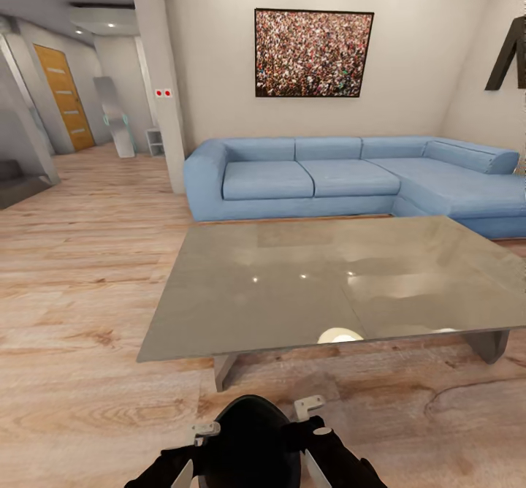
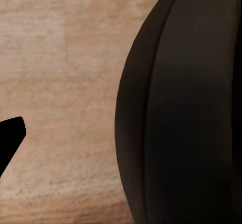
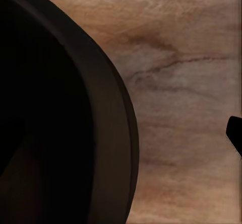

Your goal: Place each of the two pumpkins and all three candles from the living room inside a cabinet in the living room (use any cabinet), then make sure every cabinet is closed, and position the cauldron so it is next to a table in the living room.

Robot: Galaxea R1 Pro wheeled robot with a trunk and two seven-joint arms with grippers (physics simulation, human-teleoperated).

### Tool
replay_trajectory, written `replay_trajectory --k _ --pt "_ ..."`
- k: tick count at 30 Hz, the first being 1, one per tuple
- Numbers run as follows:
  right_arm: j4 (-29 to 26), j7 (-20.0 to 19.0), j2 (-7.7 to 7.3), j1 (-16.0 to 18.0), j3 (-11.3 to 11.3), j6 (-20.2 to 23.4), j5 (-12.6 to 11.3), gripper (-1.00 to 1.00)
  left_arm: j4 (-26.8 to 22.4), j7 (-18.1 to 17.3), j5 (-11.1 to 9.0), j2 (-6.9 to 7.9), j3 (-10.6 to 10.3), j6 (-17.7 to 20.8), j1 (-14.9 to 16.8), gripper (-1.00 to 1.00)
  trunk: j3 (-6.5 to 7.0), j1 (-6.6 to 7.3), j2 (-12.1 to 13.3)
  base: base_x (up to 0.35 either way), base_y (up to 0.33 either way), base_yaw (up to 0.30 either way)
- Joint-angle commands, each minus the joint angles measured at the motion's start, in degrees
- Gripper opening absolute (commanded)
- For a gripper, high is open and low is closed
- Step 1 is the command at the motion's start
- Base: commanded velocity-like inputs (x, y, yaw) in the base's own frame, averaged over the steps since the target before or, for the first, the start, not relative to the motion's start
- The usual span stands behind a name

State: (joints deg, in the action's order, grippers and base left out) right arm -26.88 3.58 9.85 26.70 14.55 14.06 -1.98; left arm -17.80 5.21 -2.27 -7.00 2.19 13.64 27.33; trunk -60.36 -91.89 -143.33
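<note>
Evidently the cauldron (image 1: 252, 440) is carried between both arms, just short of the near edge of the glass table (image 1: 292, 305), above the wooden floor (image 1: 80, 313). Left gripper (image 1: 201, 437) and right gripper (image 1: 310, 413) flank its belly, presumably squeezing it from both sides; whether either is clenched cannot be told.

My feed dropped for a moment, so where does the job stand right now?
In hand: the black cauldron sits between both arms, low in the head view, just short of the glass-topped coffee table, over wood floor. Done: nothing I can confirm, since these views don't take in pumpkins, candles or the cabinet. Left: set the cauldron down next to the table, then verify the cabinet contents and that it is closed.
</note>
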Motion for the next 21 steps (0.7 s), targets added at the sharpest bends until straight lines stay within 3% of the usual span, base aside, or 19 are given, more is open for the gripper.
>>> replay_trajectory --k 1,8,21 --pt "-0.1 0.37 -0.03 0.02 0.39 0.36 -0.21 1.0 -0.13 0.15 -0.39 -0.04 0.2 0.41 0.0 1.0 0.18 0.04 0.0 0.0 0.0 0.0" --pt "-0.08 0.37 -0.01 0.02 0.39 0.36 -0.21 1.0 -0.13 0.15 -0.62 0.02 0.2 0.61 0.01 1.0 1.73 0.22 0.09 0.0 0.0 0.0" --pt "-0.06 0.46 -0.08 0.02 0.29 0.36 -0.23 1.0 -0.13 0.15 -0.64 0.05 0.27 0.6 0.01 1.0 4.06 3.06 5.28 -0.057 0.0 0.0"
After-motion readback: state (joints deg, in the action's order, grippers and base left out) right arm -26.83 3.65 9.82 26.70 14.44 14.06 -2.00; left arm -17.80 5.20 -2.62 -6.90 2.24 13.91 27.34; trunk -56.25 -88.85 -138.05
